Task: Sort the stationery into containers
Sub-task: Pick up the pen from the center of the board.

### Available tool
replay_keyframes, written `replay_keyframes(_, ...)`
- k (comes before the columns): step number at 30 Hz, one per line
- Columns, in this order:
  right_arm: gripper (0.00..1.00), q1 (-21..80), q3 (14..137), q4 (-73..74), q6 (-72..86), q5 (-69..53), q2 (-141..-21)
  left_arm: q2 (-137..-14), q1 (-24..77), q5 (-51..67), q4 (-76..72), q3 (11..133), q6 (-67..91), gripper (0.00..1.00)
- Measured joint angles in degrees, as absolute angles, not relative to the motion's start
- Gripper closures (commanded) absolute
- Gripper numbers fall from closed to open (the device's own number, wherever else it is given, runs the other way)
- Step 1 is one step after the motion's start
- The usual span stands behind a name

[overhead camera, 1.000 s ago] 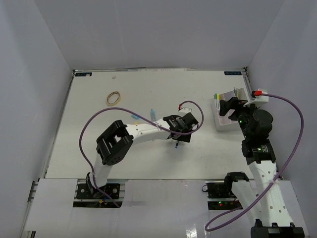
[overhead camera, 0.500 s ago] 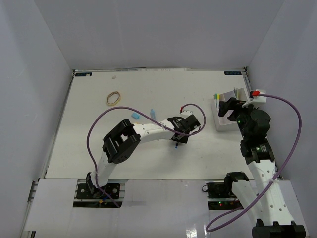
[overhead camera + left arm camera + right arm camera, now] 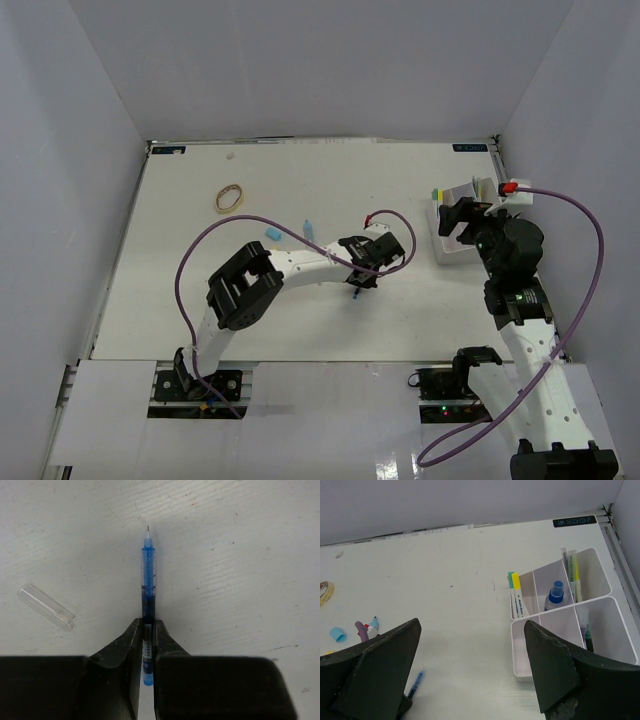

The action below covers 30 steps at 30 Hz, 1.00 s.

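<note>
On the white table (image 3: pixel 180 180), at mid-surface, the blue pen (image 3: pixel 148 580) is clamped by the closed left gripper (image 3: pixel 148 626). A clear cap (image 3: pixel 45 606) lies apart to one side. The right gripper (image 3: pixel 472 625) is spread wide and empty near the organizer box (image 3: pixel 520 666) at the right edge.

I've got the thin blue pen (image 3: pixel 148 580) lying mid-table on the white tabletop (image 3: pixel 300 170), with a clear plastic cap (image 3: pixel 46 606) just beside it. The white divided plastic organizer box (image 3: pixel 447 252) sits well to its right and the tan roll of tape is far back-left. A small blue bottle (image 3: pixel 554 595) stands in one box compartment.
</note>
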<state>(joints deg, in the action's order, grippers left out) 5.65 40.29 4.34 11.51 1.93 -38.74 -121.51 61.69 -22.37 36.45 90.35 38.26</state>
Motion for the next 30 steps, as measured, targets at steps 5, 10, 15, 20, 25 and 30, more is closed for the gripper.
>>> replay_keyframes(5, 0.08, 5.76, 40.32, 4.38, 10.28, -1.83, -39.75, -119.2, 61.76, -23.53, 35.83, 87.48, 36.67, 1.0)
replay_keyframes(10, 0.06, 6.66, 42.57, 6.46, 8.14, -7.33, -44.91, -109.27, 61.71, -26.48, 34.63, 79.88, 32.1, 1.0)
replay_keyframes(15, 0.05, 11.77, 47.62, 10.33, 5.72, -9.69, -52.53, -93.82, 58.06, -26.83, 30.7, 70.13, 28.49, 1.0)
replay_keyframes(20, 0.04, 22.35, 53.82, 14.13, 4.03, -7.33, -62.37, -82.85, 48.6, -26.72, 29.26, 63.48, 25.52, 1.0)
replay_keyframes(25, 0.04, 32.91, 60.71, 19.62, 3.31, -3.66, -75.31, -72.38, 44.27, -26.7, 29.08, 57.39, 21.85, 1.0)
replay_keyframes(30, 0.01, 41.23, 66.48, 23.81, 2.59, -0.49, -87.35, -61.56, 39.97, -27.22, 27.62, 50.96, 19.4, 1.0)
